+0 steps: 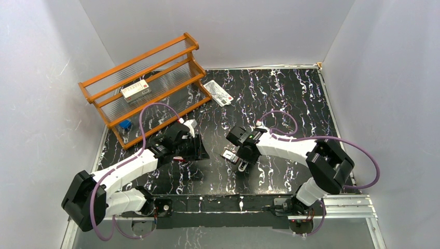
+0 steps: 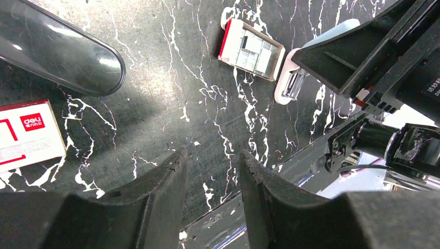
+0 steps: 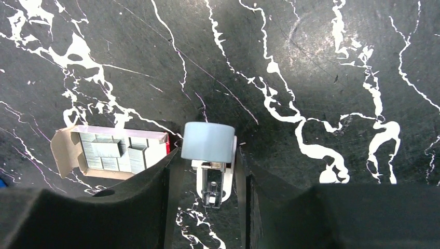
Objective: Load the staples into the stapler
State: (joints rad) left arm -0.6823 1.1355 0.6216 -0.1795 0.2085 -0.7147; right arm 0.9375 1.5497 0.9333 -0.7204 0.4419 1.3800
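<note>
Rack: an orange rack [image 1: 139, 61] stands at 10 o'clock on the counter [image 3: 311, 62]. It holds a larger red-and-white box [image 1: 136, 90], which has no part in the job.
Left end effector: the left end effector [image 2: 212, 158] hangs over bare counter with its fingers part spread. Nothing is between them and they touch nothing.
Carton: a flat red-and-white carton [image 2: 28, 135] lies at 9 o'clock of that end effector. I cannot tell whether it is the staples' own sleeve.
Staples: the staples [image 3: 111, 151] sit packed in their opened tray at the middle of the counter. They are just beside the stapler, at its 9 o'clock in the right wrist view.
Stapler: the stapler [image 3: 209, 142] rests on the counter, pale blue on top. Its silvery channel is exposed at 6 o'clock, and I can make out no strip in it.
Right end effector: the right end effector [image 3: 207, 153] brackets the stapler. Both fingers appear to press its sides, so it looks like a pinch.
Done: apparently only the opening up, since the tray is uncovered and the channel is showing.
Left: by my reading, lifting a strip, seating it in the channel and closing the stapler.
</note>
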